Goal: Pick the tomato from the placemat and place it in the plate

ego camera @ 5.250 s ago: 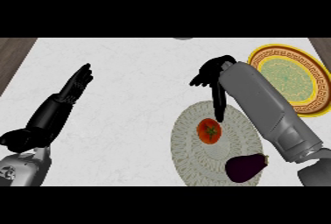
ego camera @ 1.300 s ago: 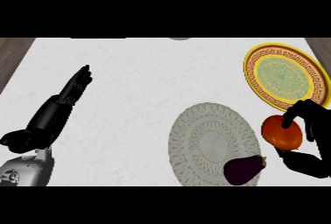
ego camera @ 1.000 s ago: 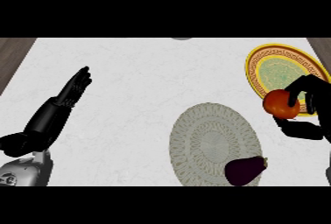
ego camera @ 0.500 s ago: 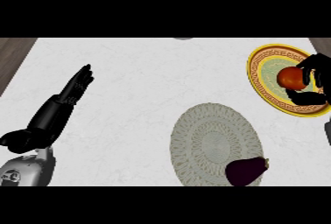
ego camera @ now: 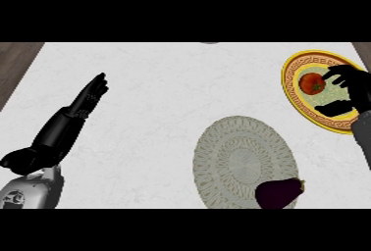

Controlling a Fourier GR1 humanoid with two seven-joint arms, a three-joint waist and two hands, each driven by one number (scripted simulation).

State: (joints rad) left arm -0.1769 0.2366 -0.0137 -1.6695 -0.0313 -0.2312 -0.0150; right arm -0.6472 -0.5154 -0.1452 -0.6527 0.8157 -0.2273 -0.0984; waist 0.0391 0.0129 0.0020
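Note:
The red tomato [ego camera: 313,83] lies on the yellow plate [ego camera: 287,84] with a patterned rim, at the far right of the counter. My right hand [ego camera: 349,92] hovers over the plate just right of the tomato, open. Its fingers [ego camera: 337,75] reach the tomato's right edge, while the thumb sits apart below it. The round grey placemat [ego camera: 239,159] lies lower, in the middle right, with no tomato on it. My left hand [ego camera: 88,97] rests open at the left, fingers straight and pointing up.
A dark purple eggplant [ego camera: 279,192] sits on the placemat's lower right edge. The white marble counter [ego camera: 159,98] stretches between the two arms. A wooden floor strip [ego camera: 13,63] shows past the counter's left edge.
My right hand carried the tomato from the placemat up to the plate. Its fingers have now spread and the tomato lies on the plate. The left hand stayed still.

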